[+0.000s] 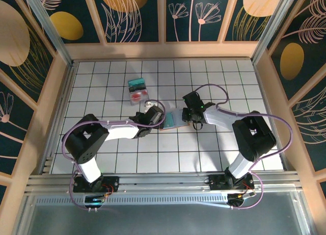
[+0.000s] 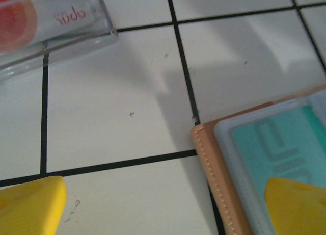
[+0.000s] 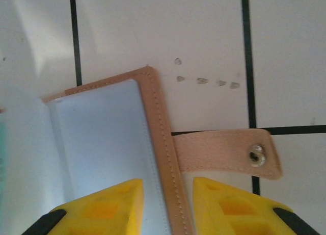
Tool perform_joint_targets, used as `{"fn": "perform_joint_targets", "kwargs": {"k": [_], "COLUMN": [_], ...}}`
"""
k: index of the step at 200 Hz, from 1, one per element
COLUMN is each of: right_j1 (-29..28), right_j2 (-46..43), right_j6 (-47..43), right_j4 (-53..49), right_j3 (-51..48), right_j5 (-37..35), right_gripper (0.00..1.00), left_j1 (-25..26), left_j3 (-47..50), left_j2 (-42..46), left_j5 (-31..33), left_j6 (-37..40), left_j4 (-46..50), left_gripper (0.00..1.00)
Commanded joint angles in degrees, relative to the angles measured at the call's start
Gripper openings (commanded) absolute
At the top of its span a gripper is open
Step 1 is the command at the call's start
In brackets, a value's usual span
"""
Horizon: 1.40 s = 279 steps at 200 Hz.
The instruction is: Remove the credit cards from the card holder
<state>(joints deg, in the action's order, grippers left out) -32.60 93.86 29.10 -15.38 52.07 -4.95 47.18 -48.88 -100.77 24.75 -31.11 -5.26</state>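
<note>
The tan card holder [image 1: 172, 119] lies open and flat on the tiled table between my two grippers. A teal credit card [image 2: 277, 143] sits in its greyish-blue left pocket, beside the stitched tan edge [image 2: 216, 184]. My left gripper [image 2: 165, 209] stands wide open, with one yellow fingertip [image 2: 298, 204] over that card and the other above bare tile. My right gripper [image 3: 168, 207] is partly open and straddles the holder's right edge [image 3: 163, 138], just below the snap tab [image 3: 224, 152]; it pinches nothing. Two more credit cards, teal [image 1: 136, 83] and red-and-white [image 1: 138, 96], sit together in a clear plastic case on the table.
The red-and-white card [image 2: 46, 21] lies close beyond my left gripper. Wooden walls [image 1: 61, 92] fence the white tiled table [image 1: 229, 82] on the left, back and right. Open tile stretches behind and in front of the holder.
</note>
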Motion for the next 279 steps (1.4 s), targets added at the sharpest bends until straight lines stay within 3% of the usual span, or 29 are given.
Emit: {"fn": "perform_joint_targets", "kwargs": {"k": [1, 66, 105, 173, 223, 279], "right_j1": [0.95, 5.99, 5.51, -1.54, -1.52, -0.56], "right_j2": [-3.84, -13.21, -16.18, -6.16, 2.23, 5.82], "right_j6": [1.13, 2.04, 2.53, 3.85, 4.12, 5.09], "right_j4": [-0.14, -2.41, -0.14, 3.16, 7.20, 12.31], "right_j3": [-1.29, -3.56, -2.74, 3.35, 4.63, 2.51], "right_j5": [-1.97, -2.66, 3.70, 13.61, 20.63, 25.31], "right_gripper": [0.31, 0.31, 0.31, 0.27, 0.26, 0.24], "left_j1": [0.19, 0.19, 0.20, 0.17, 0.19, 0.19], "left_j3": [-0.61, -1.55, -0.92, 0.55, 1.06, 1.66], "left_j2": [-1.05, -2.48, -1.67, -1.42, -2.06, -2.78], "left_j5": [2.12, 2.32, 2.07, 2.18, 2.39, 2.55], "left_j6": [-0.31, -0.64, -3.38, -5.67, -5.82, -5.32], "left_j4": [1.83, 2.94, 3.31, 3.15, 3.66, 4.11], "left_gripper": [0.99, 0.99, 0.99, 0.99, 0.99, 0.99]}}
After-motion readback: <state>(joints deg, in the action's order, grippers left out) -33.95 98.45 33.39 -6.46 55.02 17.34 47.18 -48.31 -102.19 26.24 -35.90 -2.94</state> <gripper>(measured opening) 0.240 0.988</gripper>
